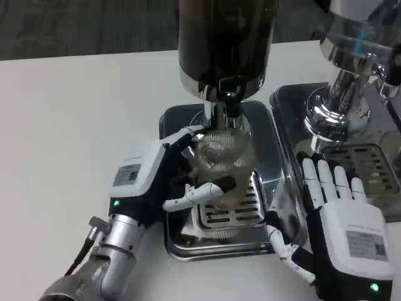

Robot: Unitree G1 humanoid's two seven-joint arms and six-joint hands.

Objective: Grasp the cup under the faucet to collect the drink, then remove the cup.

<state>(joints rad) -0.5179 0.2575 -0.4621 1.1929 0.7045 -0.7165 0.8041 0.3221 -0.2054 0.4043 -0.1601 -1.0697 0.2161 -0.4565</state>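
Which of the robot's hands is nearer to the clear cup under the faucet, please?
Left. The left hand opens around the clear cup; the right hand rests apart, to the cup's right.

The clear ribbed plastic cup (220,157) shows a fine pattern of lines and a brownish tint. The shiny silver metal drip tray (182,241) carries a slotted grille. The tall dispenser tank (225,37) is dark brown with a chrome base. Both hands, left hand (164,179) and right hand (341,219), are white-backed with black and white fingers. The surface (69,125) is plain white.

Left robot hand (164,179) lets go of the cup (219,160) under the faucet (227,100).
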